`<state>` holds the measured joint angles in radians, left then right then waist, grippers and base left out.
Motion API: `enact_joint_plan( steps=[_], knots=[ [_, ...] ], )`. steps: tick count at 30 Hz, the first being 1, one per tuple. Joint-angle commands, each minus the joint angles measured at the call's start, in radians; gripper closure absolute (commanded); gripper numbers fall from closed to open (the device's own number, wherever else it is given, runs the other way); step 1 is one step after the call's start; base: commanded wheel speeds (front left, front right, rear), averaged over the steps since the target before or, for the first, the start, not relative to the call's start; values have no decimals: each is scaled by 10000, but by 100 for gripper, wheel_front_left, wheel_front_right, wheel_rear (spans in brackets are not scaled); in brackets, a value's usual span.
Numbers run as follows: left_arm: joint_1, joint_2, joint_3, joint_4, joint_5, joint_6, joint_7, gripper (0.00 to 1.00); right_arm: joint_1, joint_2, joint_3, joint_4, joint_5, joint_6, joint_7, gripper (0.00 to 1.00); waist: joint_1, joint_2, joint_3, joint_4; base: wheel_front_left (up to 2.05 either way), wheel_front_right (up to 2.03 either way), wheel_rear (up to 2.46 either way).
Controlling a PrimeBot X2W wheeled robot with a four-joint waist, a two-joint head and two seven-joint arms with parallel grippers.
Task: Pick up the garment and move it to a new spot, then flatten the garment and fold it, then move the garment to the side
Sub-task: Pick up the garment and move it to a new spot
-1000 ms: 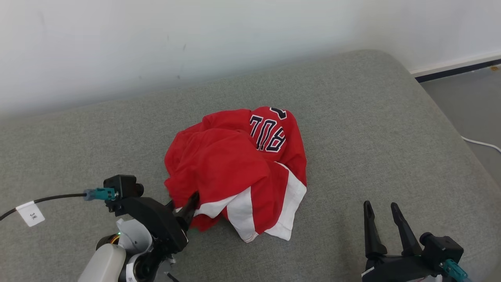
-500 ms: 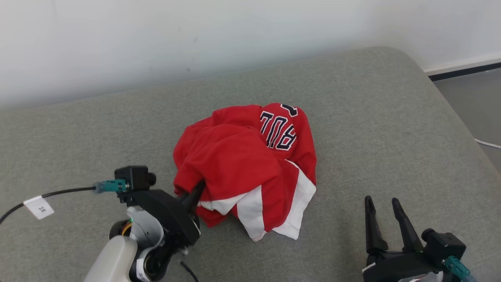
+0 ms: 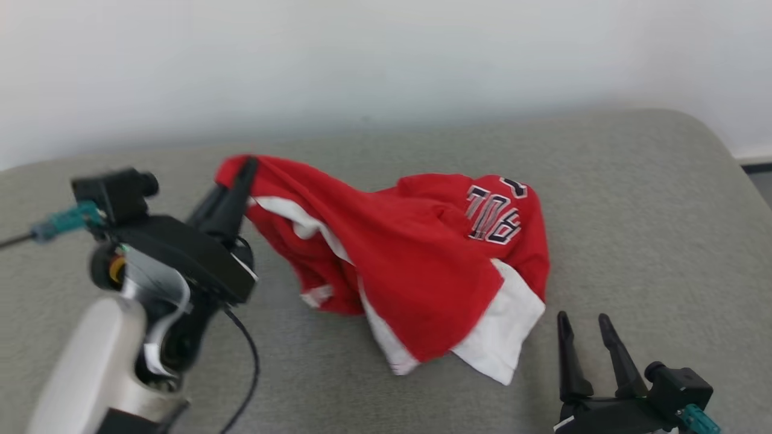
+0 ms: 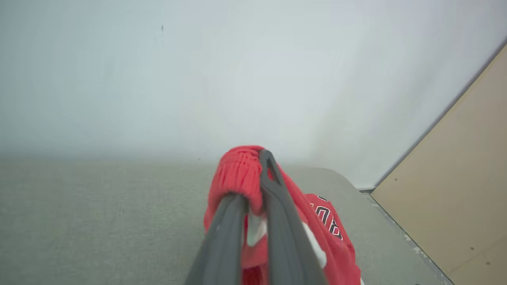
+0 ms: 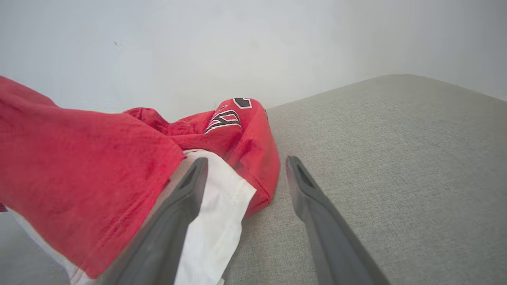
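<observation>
A pale wall [image 3: 386, 60] is seen behind a grey padded surface [image 3: 633, 211], on which most of the red garment [image 3: 422, 265] is spread in a crumpled heap near the middle. One end of the garment is drawn up and to the left, clear of the padding, where a ribbed red edge is pinched by the left end effector [image 3: 244, 166]. Its two dark fingers are pressed together on the cloth, and in the left wrist view the fabric is bunched over one fingertip. From that raised point the cloth slopes down to the right, ending in a white panel [image 3: 506, 319] that rests on the padding. The right end effector [image 3: 583, 316] is held low at the near right with its fingers apart and nothing between them. The white panel lies just beside it to its left, and whether the cloth touches a finger cannot be told. Dark lettering [image 3: 494, 214] outlined in white is shown on the far right part of the garment — upside down in the head view. A thin black cable [image 3: 247, 361] is looped below the left wrist.
</observation>
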<state>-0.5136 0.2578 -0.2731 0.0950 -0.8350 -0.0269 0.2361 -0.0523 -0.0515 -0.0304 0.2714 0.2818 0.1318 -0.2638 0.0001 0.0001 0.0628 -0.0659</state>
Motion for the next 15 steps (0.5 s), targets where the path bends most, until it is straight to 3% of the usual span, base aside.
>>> enact_joint_plan(
  steps=[1, 6, 15],
  knots=[
    [-319, 279, 109, -226, 206, 70, 106, 100, 191, 22, 160, -117, 83, -22, -11, 0, -1, -1, -404, 894, 0, 0, 0],
    [-1063, 933, 393, -336, 583, 302, 367, 100, 263, 24, 698, -495, 213, -22, -13, 0, -1, -1, -554, 1799, 0, 0, 0],
    [-2578, 1837, 792, 1082, 1260, 48, -158, 100, 12, 19, 1653, -1279, 240, -22, -11, 0, -1, -1, -244, 2749, 0, 0, 0]
  ],
)
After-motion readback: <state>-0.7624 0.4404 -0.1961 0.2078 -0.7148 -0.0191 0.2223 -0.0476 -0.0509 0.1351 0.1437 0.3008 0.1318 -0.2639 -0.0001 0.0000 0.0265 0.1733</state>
